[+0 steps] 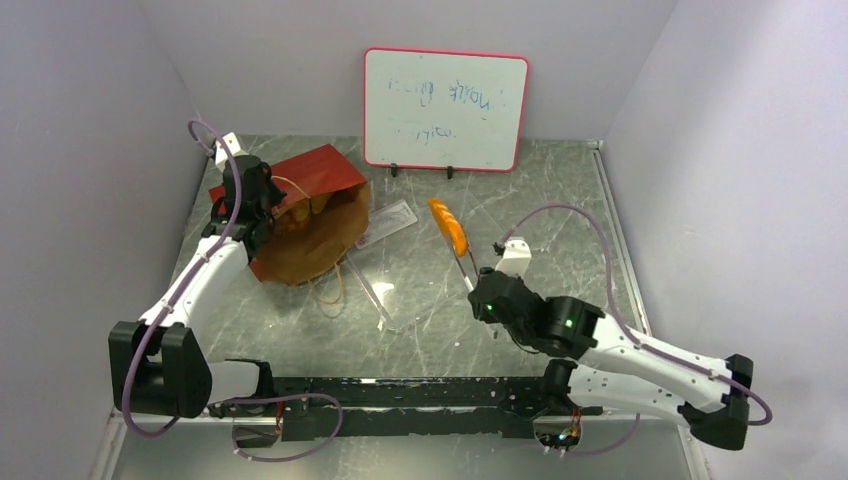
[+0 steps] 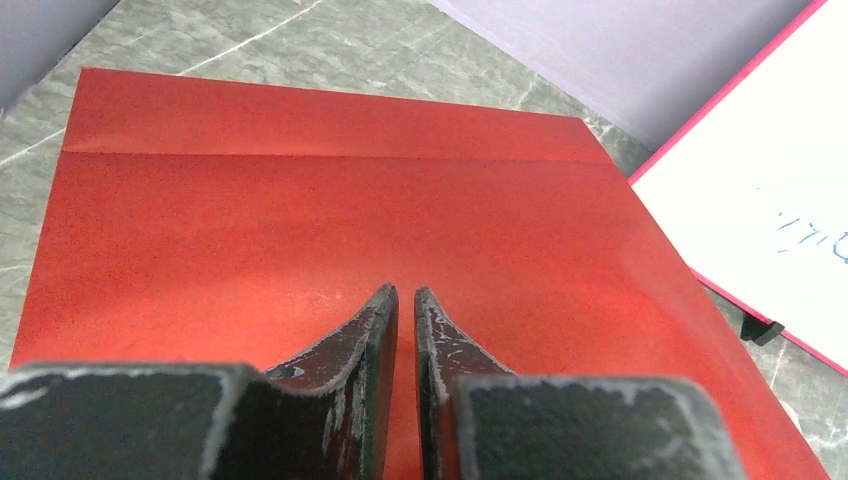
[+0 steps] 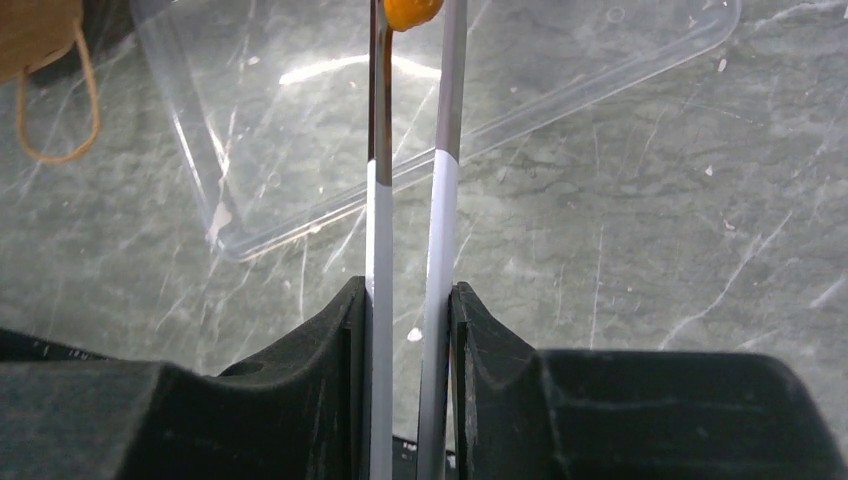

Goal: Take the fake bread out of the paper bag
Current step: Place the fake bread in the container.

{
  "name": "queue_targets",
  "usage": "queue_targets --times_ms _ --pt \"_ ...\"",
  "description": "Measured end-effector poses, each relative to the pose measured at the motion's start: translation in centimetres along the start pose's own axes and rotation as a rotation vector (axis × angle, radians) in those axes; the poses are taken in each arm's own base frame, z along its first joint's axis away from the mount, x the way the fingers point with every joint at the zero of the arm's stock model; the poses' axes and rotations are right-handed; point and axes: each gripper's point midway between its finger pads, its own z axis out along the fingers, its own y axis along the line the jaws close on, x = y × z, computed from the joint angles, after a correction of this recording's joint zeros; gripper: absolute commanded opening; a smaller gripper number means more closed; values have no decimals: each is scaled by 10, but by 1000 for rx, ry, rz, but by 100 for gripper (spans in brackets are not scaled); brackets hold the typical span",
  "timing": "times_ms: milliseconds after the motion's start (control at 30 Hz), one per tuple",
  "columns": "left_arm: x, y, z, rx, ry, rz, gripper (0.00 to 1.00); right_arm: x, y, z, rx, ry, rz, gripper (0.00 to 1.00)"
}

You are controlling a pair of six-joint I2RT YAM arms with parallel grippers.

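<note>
The red paper bag point(image 1: 322, 172) lies on its side at the back left, its brown opening facing the table's middle. Golden-brown bread pieces point(image 1: 303, 208) show inside its mouth. My left gripper point(image 1: 248, 207) is at the bag's upper rim. In the left wrist view its jaws point(image 2: 405, 296) are pressed nearly together over the bag's red outside point(image 2: 300, 200). My right gripper point(image 1: 487, 296) is shut on white-and-grey tongs point(image 1: 466, 266). The tongs' tips pinch the long orange baguette point(image 1: 448, 226) above the table. The baguette's end point(image 3: 408, 12) shows between the tongs point(image 3: 440, 190) in the right wrist view.
A clear plastic tray point(image 1: 388, 222) lies between the bag and the baguette; its edge point(image 3: 300, 215) lies under the tongs. The bag's loop handle point(image 1: 330, 290) trails onto the table. A whiteboard point(image 1: 445, 108) stands at the back wall.
</note>
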Motion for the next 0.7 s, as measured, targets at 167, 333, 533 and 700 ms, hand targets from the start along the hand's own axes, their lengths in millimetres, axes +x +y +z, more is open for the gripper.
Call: queue_targets --times_ms 167,333,533,700 --pt "-4 -2 -3 11 -8 -4 7 -4 -12 34 45 41 20 0" --pt "-6 -3 -5 19 -12 -7 7 -9 -35 55 46 57 83 0" --pt "-6 -4 -6 24 -11 -8 7 -11 -46 68 -15 73 138 0" --pt "-6 -5 -6 28 -9 -8 7 -10 -55 73 -48 87 189 0"
